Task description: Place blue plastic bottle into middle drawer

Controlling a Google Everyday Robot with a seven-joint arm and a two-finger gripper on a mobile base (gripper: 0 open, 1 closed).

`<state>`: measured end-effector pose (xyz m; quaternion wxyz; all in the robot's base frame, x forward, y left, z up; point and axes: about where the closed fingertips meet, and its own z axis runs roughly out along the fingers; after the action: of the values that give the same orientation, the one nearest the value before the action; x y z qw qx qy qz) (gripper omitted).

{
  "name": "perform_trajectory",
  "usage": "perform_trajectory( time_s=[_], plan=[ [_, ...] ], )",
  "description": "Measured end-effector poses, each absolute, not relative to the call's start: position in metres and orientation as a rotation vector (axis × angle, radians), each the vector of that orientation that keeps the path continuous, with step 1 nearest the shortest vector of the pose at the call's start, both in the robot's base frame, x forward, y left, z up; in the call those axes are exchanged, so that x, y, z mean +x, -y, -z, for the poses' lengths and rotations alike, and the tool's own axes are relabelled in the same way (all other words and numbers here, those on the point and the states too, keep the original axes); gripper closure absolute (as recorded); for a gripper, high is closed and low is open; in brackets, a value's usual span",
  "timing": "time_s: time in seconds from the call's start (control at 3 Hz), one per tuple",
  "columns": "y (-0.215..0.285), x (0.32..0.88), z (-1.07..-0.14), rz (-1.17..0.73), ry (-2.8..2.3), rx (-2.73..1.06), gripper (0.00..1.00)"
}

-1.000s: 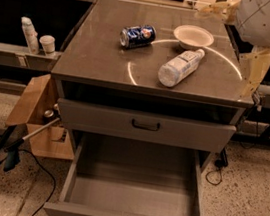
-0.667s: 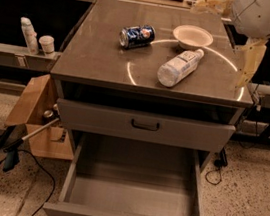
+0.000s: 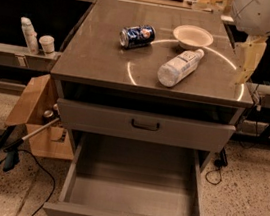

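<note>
Judging the bottle (image 3: 180, 67) light and slippery, I'd grip mid-body; tool (image 3: 244, 71) hangs to its right, spread wide open

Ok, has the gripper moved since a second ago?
Yes, slightly. The gripper has shifted inward from the edge of the cabinet top, toward the blue plastic bottle.

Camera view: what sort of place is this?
Probably a robotics lab or workshop: a metal cabinet with its middle drawer open, cables on the speckled floor, and the gripper hanging by the cabinet's right edge.
</note>
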<state>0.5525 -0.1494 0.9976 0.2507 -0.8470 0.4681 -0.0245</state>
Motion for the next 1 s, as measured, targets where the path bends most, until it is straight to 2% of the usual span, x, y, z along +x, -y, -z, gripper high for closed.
perform_trajectory(
  time_s=[1.0],
  plan=[
    [0.167, 0.596, -0.994, 0.221, -1.364, -2.355, 0.0]
  ],
)
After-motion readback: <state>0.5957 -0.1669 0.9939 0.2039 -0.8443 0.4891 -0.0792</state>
